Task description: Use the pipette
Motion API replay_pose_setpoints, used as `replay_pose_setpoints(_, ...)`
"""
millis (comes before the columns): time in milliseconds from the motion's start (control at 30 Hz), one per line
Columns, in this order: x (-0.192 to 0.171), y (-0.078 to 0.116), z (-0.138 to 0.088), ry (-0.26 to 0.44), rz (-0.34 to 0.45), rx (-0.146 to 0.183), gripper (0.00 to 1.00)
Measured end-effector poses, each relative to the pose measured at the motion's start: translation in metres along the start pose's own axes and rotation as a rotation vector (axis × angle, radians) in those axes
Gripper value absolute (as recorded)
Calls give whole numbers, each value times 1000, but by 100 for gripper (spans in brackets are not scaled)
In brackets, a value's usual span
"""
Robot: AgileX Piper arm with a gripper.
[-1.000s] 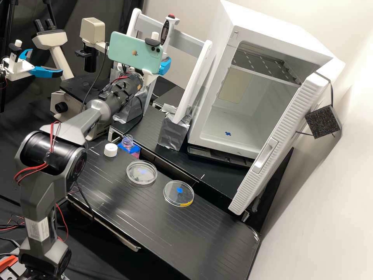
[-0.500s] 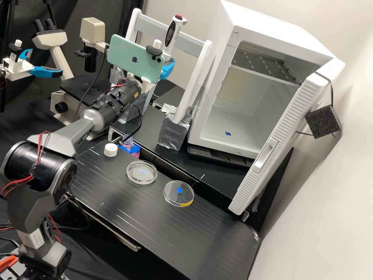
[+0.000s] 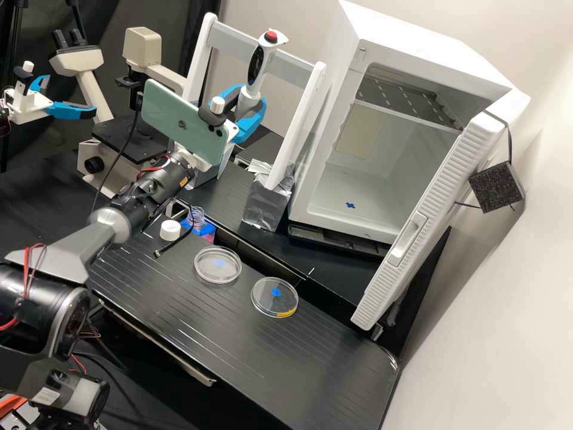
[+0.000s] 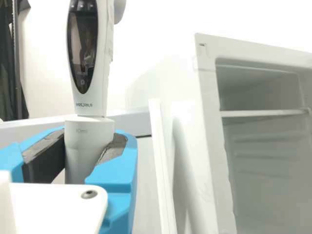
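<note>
the high view looked forward and down from off the arm (image 3: 111, 226), well back over the bench (image 3: 250, 352); the wrist view faced the pipette (image 4: 90, 105) closely, sharing it and the white cabinet (image 3: 418, 42).

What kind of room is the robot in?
Probably a science lab: there's a microscope, round clear dishes on the bench, and a pipette in the end effector.

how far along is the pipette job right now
Done: the pipette is gripped between the blue fingers, and the white cap sits on the bench.
In hand: the pipette, held up away from the clear dishes.
Left, probably: bringing it to its work and using it; whether any liquid has moved, I can't tell.
</note>
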Motion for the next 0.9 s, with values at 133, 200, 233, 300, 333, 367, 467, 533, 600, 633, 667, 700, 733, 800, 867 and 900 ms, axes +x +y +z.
replay_pose_setpoints(133,-11,-10,7,-16,-21,-7,0)
replay_pose_setpoints(200,-17,-16,10,-23,-35,-10,0)
replay_pose_setpoints(233,-21,-19,13,-25,-45,-16,0)
replay_pose_setpoints(300,-27,-24,17,-31,-61,-22,0)
replay_pose_setpoints(333,-30,-25,18,-32,-66,-24,0)
replay_pose_setpoints(367,-32,-26,19,-32,-68,-25,0)
replay_pose_setpoints(467,-39,-27,21,-30,-71,-24,0)
replay_pose_setpoints(533,-42,-28,21,-22,-65,-22,0)
replay_pose_setpoints(600,-44,-29,20,-17,-59,-17,0)
replay_pose_setpoints(633,-44,-29,18,-12,-53,-18,0)
replay_pose_setpoints(667,-45,-29,18,-10,-49,-20,0)
replay_pose_setpoints(700,-45,-30,16,0,-43,-19,0)
replay_pose_setpoints(733,-46,-31,15,4,-41,-24,0)
replay_pose_setpoints(800,-45,-33,15,5,-35,-36,0)
replay_pose_setpoints(867,-45,-36,15,2,-33,-41,0)
replay_pose_setpoints(900,-44,-37,16,-3,-35,-44,0)
